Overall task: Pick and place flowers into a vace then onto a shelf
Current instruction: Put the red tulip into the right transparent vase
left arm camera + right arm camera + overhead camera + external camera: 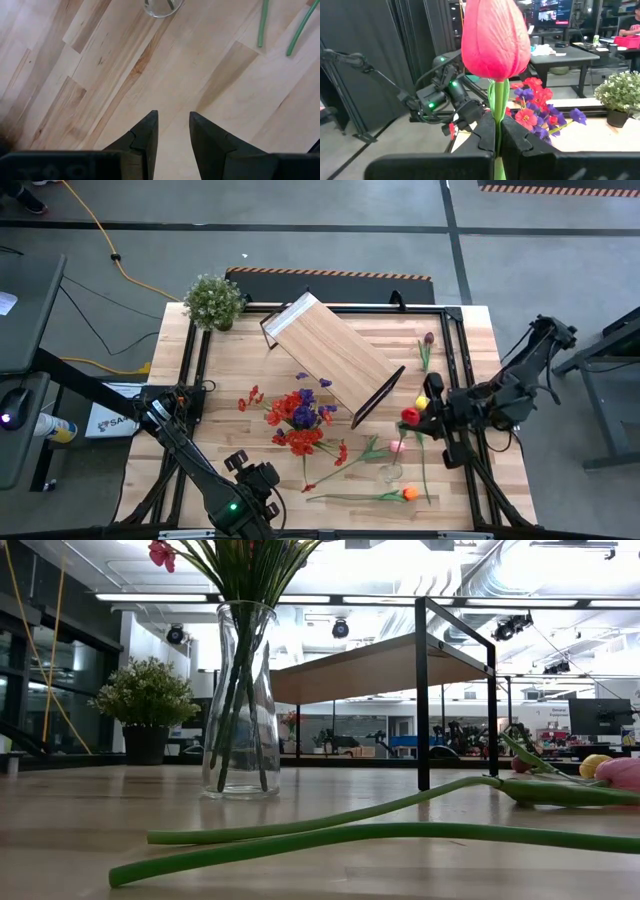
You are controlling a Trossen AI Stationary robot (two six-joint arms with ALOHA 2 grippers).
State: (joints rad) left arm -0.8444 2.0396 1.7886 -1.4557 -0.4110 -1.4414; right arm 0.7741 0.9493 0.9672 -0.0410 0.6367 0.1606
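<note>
At the table's far left corner stands a bushy potted plant [213,301], apart from everything else. The left arm reaches in along the near left edge, and the left gripper [173,131] hangs over bare planks of the table [470,340] with its fingers [146,135] a little apart and nothing between them; its wrist view shows the foot of the glass vase [161,6] just ahead. That vase [240,700] stands upright near the middle of the table and already carries a bunch of flowers [300,418], red sprays and purple sprigs spreading over its mouth. Behind it the shelf [332,357] sits slantwise across the far middle of the table, a light board on thin black legs. To the right of the vase, loose tulips lie flat on the wood: a pink tulip [398,445], an orange tulip [409,493] nearest the front edge with its long green stem stretched toward the left, a yellow tulip [421,402] and a dark maroon tulip [429,338] farther back. On the right, the right gripper [498,132] is pressed tight on the green stem of a red tulip [494,38], just under the blossom, holding it clear of the table at the right side, near the shelf's right end.
</note>
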